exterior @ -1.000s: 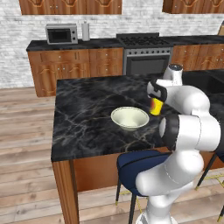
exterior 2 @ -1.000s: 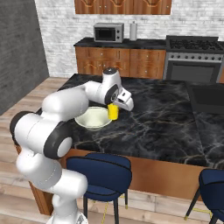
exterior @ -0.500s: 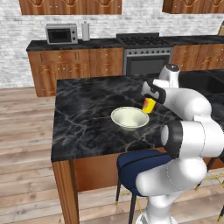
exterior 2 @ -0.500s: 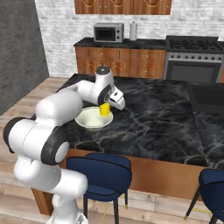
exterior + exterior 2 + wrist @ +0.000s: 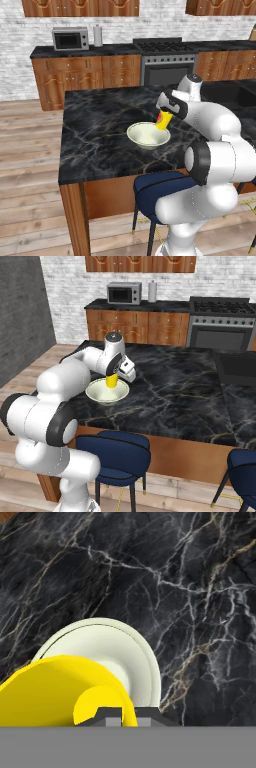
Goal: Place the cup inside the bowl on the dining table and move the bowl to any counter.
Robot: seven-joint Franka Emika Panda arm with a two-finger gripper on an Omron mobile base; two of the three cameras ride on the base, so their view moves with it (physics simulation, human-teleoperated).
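While the gripper pinches the cup between its fingers, the small yellow cup with its red-orange patch hangs tilted just over the right rim of the bowl. That bowl, wide, shallow and cream-white with a pale greenish cast, sits on the black white-veined dining table. Seen from the hand, the cup overlaps the bowl, though whether they touch is hard to tell.
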